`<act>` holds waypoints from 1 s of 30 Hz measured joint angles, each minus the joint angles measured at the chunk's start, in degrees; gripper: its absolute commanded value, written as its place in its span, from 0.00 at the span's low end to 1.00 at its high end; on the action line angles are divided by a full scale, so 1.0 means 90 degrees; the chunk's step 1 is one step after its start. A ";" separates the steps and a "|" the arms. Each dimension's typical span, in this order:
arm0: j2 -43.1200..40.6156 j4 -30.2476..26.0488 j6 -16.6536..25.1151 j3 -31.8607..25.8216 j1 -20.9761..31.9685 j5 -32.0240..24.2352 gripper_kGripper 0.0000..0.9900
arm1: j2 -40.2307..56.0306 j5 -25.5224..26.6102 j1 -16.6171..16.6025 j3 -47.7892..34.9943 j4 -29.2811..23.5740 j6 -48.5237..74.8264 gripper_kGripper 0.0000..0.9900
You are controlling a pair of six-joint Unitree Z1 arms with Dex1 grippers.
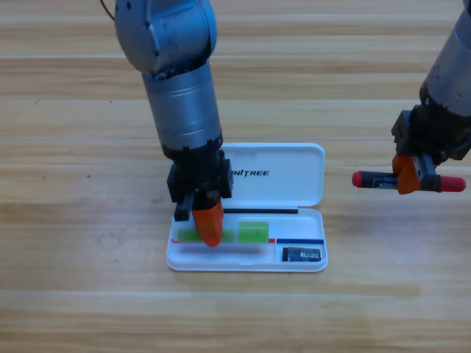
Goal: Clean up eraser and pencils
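The left gripper point(206, 224) points down into the open white case point(294, 173) at the middle of the desk point(73, 220), at the green pencil point(254, 232) along the tray's long compartment; whether its jaws are spread or pressed together cannot be told. The eraser point(302, 255) sits in the tray's lower right corner. Near the desk's right edge, the right gripper point(409, 176) pinches the red-and-black pencil point(375, 179) level, well apart from the case.
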State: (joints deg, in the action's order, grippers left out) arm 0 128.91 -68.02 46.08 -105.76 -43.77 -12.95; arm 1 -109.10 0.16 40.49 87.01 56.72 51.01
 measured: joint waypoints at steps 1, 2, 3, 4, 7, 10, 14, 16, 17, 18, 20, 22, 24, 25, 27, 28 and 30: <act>0.0006 0.0002 0.0000 0.0000 0.0000 0.0000 0.00 | 0.0000 0.0000 0.0000 0.0000 0.0000 -0.0001 0.00; 0.0015 0.0004 0.0000 0.0000 0.0000 0.0000 0.00 | 0.0000 0.0000 0.0002 0.0000 0.0000 -0.0001 0.00; 0.0027 0.0010 0.0000 0.0000 0.0000 -0.0001 0.00 | 0.0000 0.0001 0.0007 0.0000 0.0000 -0.0005 0.00; 0.0039 0.0019 0.0000 0.0000 0.0000 -0.0001 0.00 | 0.0000 0.0001 0.0011 0.0000 0.0000 -0.0015 0.00; 0.0084 0.0069 0.0000 0.0001 0.0000 -0.0005 0.00 | 0.0000 0.0002 0.0028 0.0000 0.0000 -0.0057 0.00; 0.0109 0.0110 0.0000 0.0016 0.0000 -0.0006 0.00 | 0.0000 0.0002 0.0043 0.0000 0.0000 -0.0086 0.00; 0.0115 0.0171 0.0000 0.0016 0.0000 -0.0006 0.00 | 0.0000 0.0003 0.0056 0.0000 0.0000 -0.0113 0.00; 0.0114 0.0177 0.0000 0.0016 0.0000 -0.0006 0.00 | -0.0001 0.0003 0.0067 0.0000 0.0000 -0.0143 0.00; 0.0115 0.0190 0.0000 0.0017 0.0000 -0.0006 0.00 | -0.0001 0.0003 0.0070 0.0000 0.0000 -0.0158 0.00; 0.0115 0.0211 0.0000 0.0019 0.0000 -0.0006 0.00 | -0.0001 0.0003 0.0073 0.0000 0.0000 -0.0165 0.00; 0.0115 0.0263 0.0000 0.0036 0.0000 -0.0006 0.00 | -0.0001 0.0003 0.0079 0.0000 0.0000 -0.0174 0.00; 0.0115 0.0318 0.0000 0.0065 0.0000 -0.0006 0.00 | -0.0001 0.0003 0.0085 0.0000 0.0000 -0.0184 0.00; 0.0115 0.0344 0.0000 0.0095 0.0000 -0.0006 0.00 | -0.0001 0.0003 0.0092 0.0000 0.0000 -0.0199 0.00; 0.0115 0.0345 0.0000 0.0108 0.0000 -0.0006 0.00 | -0.0001 0.0003 0.0093 0.0001 0.0000 -0.0202 0.00; 0.0115 0.0349 0.0000 0.0124 0.0000 -0.0006 0.00 | -0.0001 0.0003 0.0094 0.0000 0.0000 -0.0202 0.00; 0.0115 0.0352 0.0000 0.0130 0.0000 -0.0005 0.00 | -0.0001 0.0003 0.0095 0.0001 0.0000 -0.0203 0.00; 0.0115 0.0354 0.0000 0.0136 0.0000 -0.0005 0.00 | -0.0001 0.0003 0.0096 0.0001 0.0000 -0.0207 0.00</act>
State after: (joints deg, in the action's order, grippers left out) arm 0 129.94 -64.84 46.08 -104.54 -43.77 -13.00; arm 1 -109.11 0.19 41.36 87.02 56.72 49.15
